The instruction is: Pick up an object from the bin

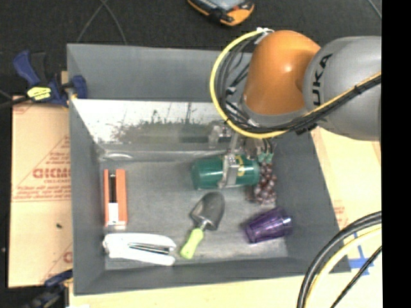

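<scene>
Green can (209, 174), lying on its side, right of centre in bin (160, 76), toward far wall. Gripper (230, 170) down over its middle; open or closed, cannot tell. Just right: purple grapes (265, 186). Nearer: trowel (207, 218), purple cup (266, 226).

Dark green cyl. can (209, 174), lying on its side, centre-right of bin (87, 172).
</scene>
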